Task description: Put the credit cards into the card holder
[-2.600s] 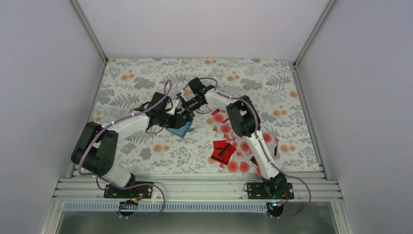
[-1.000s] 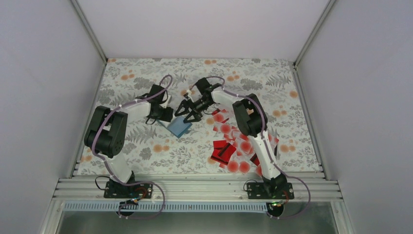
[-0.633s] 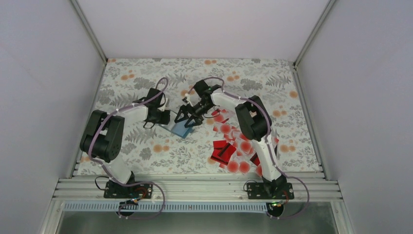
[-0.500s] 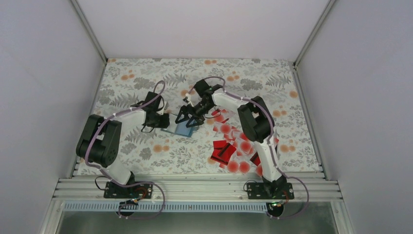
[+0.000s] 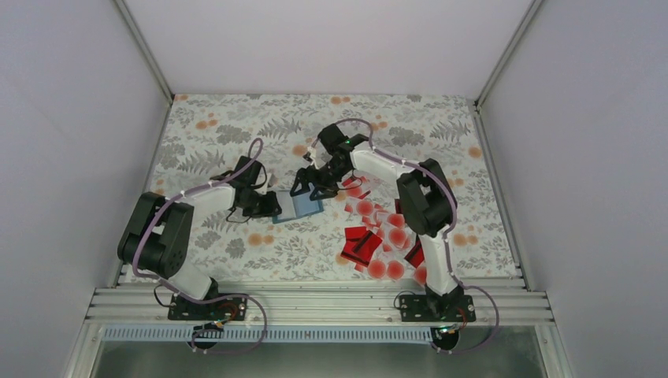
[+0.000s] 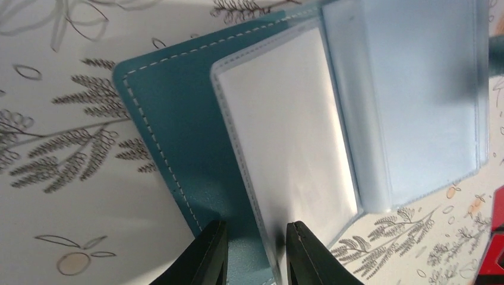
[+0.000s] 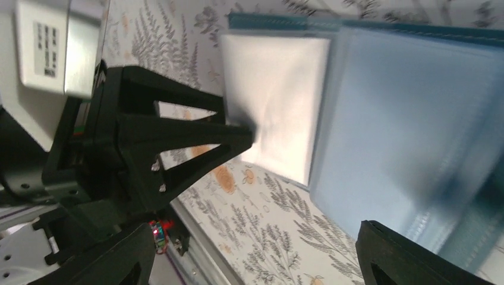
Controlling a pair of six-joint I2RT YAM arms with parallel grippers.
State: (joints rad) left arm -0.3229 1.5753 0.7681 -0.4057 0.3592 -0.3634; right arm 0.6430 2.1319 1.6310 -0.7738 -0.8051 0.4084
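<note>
The teal card holder (image 5: 307,206) lies open on the floral cloth, its clear sleeves (image 6: 297,130) spread over the teal cover (image 6: 172,142). My left gripper (image 5: 273,208) is at its left edge, jaws only narrowly open (image 6: 254,237). One tip rests over the cover and the other over a sleeve, and nothing is clearly clamped. My right gripper (image 5: 309,187) hovers wide open above the holder's pale blue sleeve (image 7: 410,119), with nothing between its fingers (image 7: 255,252). The credit cards (image 5: 378,236), red ones and pale ones with red dots, lie scattered to the right of the holder.
The floral tablecloth (image 5: 236,134) covers the table, with white walls on three sides. An aluminium rail (image 5: 315,303) carrying both arm bases runs along the near edge. The right arm's elbow (image 5: 425,205) hangs over the card pile. One red card edge (image 6: 498,261) shows beside the holder.
My left gripper moved slightly left, dropped onto the holder's left edge and narrowed its jaws. The holder slid right and turned. The right gripper drifted right and closed slightly.
</note>
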